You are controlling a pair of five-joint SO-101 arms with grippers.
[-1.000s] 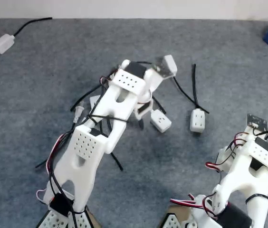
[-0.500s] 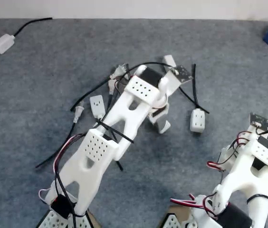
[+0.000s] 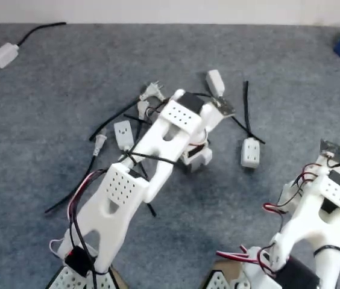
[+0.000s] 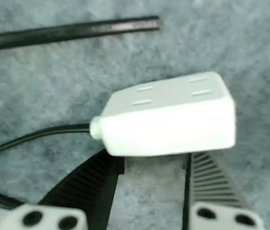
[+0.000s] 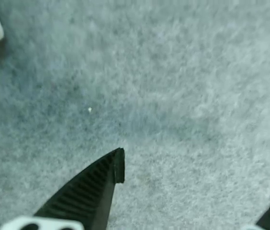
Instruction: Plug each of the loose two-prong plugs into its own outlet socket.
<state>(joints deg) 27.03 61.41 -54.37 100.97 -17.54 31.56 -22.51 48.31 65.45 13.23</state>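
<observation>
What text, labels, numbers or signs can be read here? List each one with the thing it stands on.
None: no word, number or sign can be read in these pictures.
The outlet socket in front of the left gripper is plain white, with slots and no print.
The second socket, off to the side in the high view, is too small to show any marking.

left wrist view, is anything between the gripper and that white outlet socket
Nothing visible does. The left gripper is partly open, and the white outlet socket lies just past its fingertips with only grey carpet between. Its black cord leads away to one side; another black cable lies beyond the socket.
</observation>
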